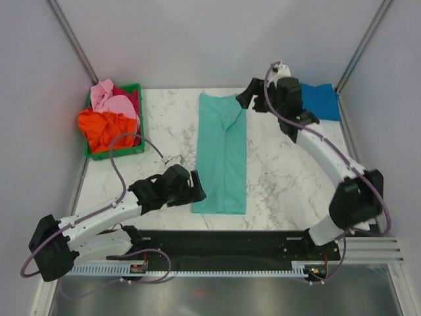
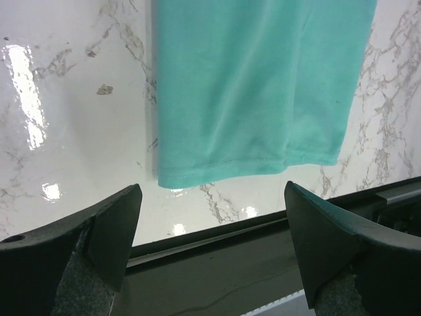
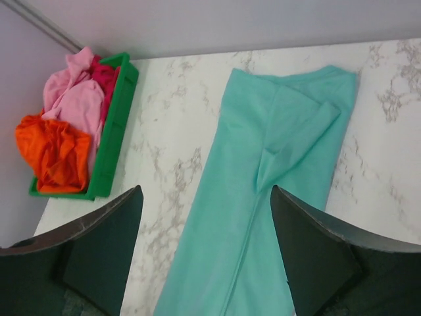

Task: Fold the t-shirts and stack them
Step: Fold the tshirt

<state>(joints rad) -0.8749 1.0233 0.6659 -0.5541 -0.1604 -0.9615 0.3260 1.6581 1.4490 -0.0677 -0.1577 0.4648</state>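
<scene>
Marble table (image 1: 172, 125), heaped green crate (image 1: 116, 154), blue shirt (image 1: 323, 103)

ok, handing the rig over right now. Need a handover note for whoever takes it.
Left claw: open, empty, just off the near hem of the mint-teal shirt.
Right claw: open, empty, by that shirt's far right corner.
Mint-teal shirt: flat on the table, mid-way across. The lengthwise fold into a long strip is done.
Blue shirt: far right corner, partly hidden, looks folded.
Orange shirt, pink shirt and red shirt: crumpled in the green crate, far left.
Left to do: fold the strip crosswise, stack it, then fold and stack the three from the crate.
</scene>
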